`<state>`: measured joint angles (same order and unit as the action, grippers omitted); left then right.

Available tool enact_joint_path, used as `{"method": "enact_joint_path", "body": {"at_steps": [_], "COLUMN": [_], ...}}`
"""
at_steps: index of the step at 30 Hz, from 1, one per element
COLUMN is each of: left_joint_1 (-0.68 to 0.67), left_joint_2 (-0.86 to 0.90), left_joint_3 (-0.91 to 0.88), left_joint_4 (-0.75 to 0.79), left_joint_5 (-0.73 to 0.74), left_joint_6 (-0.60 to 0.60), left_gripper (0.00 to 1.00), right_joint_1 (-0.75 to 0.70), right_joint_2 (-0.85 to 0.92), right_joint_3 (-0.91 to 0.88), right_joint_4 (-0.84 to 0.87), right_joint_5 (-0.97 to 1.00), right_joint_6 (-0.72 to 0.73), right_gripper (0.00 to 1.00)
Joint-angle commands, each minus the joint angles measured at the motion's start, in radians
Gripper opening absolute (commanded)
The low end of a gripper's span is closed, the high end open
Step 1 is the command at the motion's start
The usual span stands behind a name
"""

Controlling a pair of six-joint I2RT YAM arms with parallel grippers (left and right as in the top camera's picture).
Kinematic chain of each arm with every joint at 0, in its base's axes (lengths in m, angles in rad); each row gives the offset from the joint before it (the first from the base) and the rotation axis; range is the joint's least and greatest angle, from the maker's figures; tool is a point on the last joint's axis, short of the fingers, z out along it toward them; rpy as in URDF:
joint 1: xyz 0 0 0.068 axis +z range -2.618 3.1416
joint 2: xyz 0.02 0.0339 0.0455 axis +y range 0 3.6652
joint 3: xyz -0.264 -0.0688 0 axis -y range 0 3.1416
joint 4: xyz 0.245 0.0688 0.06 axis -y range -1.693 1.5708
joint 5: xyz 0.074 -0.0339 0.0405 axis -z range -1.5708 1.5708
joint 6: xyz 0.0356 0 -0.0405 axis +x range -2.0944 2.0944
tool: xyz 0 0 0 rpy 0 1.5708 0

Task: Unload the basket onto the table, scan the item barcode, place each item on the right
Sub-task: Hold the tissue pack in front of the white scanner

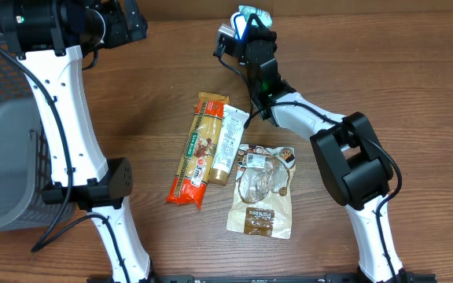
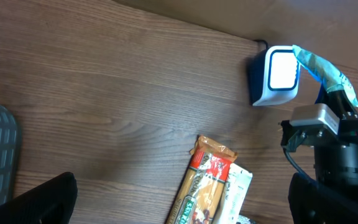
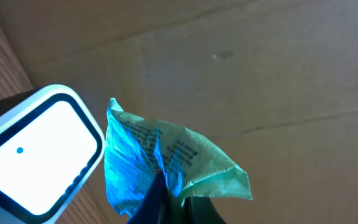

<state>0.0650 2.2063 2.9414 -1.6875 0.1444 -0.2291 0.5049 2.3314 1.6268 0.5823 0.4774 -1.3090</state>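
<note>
A crumpled light-green packet with printed text is pinched in my right gripper, which is shut on its lower edge. The packet is held up right beside the lit window of the white and blue scanner at the table's far edge, and the scanner's glow tints it blue. From overhead, the right gripper and packet are at the top centre, next to the scanner. My left gripper hangs open and empty over the table, away from the packet.
A long orange spaghetti packet, a white tube-like packet and a brown-and-clear pouch lie mid-table. A grey basket stands at the left edge. A cardboard wall rises behind the scanner.
</note>
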Motion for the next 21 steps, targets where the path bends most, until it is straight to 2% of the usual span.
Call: {"method": "enact_joint_path", "body": {"at_steps": [1,16,21], "left_joint_1": [-0.008,-0.009,-0.009], "left_joint_2": [-0.016,-0.016,-0.016], "left_joint_3": [0.006,0.006,0.006], "left_joint_4": [-0.002,-0.002,-0.002], "left_joint_5": [-0.006,-0.006,-0.006], "left_joint_6": [0.001,0.001,0.001], "left_gripper": [1.0,0.99,1.0], "right_joint_1": [-0.003,0.012,0.021], "right_joint_2": [-0.013,-0.015,-0.084], "right_joint_3": [0.02,0.02,0.02], "right_joint_4": [0.013,0.011,-0.099], "right_joint_5": [-0.011,0.004,0.005], "right_joint_6": [-0.008,-0.002,0.017], "right_gripper": [0.04,0.04,0.04]}}
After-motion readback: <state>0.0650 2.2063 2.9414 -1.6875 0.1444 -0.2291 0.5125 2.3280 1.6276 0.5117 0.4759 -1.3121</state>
